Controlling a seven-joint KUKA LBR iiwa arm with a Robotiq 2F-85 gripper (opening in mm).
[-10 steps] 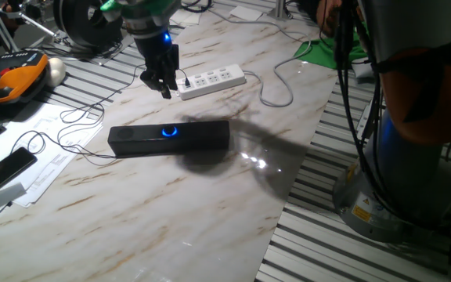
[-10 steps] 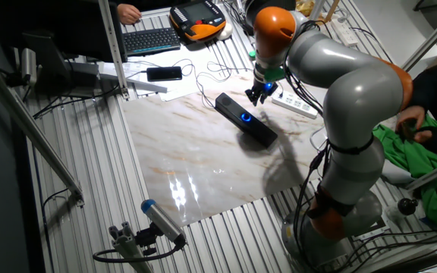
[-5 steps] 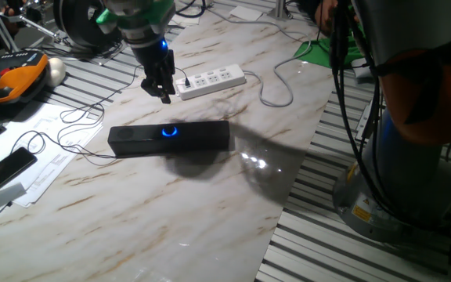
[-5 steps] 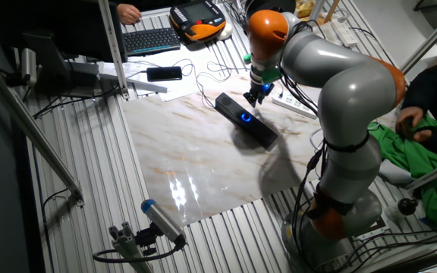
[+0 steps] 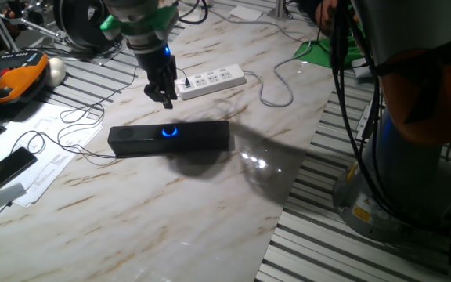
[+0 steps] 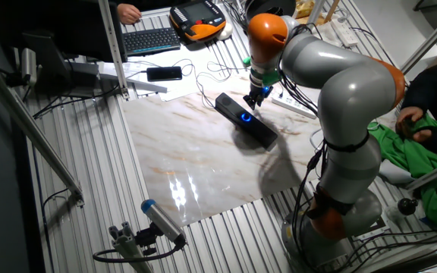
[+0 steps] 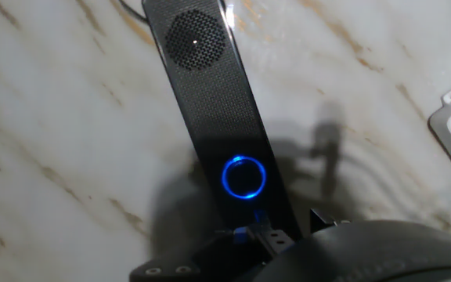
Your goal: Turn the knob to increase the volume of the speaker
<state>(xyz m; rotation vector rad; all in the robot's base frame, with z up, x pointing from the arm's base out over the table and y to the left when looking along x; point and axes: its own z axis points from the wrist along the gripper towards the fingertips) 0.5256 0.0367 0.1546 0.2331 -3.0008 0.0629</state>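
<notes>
The speaker [image 5: 169, 137] is a long black bar lying on the marble table, and it also shows in the other fixed view [image 6: 246, 120] and the hand view [image 7: 210, 102]. The knob [image 5: 168, 131] glows with a blue ring at its middle; it shows too in the other fixed view [image 6: 245, 117] and the hand view [image 7: 244, 177]. My gripper [image 5: 164, 99] hangs above and just behind the speaker's middle, apart from it, also seen from the other side [image 6: 250, 101]. Its fingers look slightly apart and hold nothing. The fingertips show in the hand view.
A white power strip [image 5: 212, 80] lies just behind the gripper, with a grey cable [image 5: 276, 92] beside it. A thin black cable [image 5: 69, 137] runs left from the speaker. A black phone [image 5: 2, 171] lies on papers at the left. An orange pendant [image 5: 14, 78] sits at the far left.
The gripper has turned at the wrist and shifted slightly down towards the speaker's middle. The speaker has not moved.
</notes>
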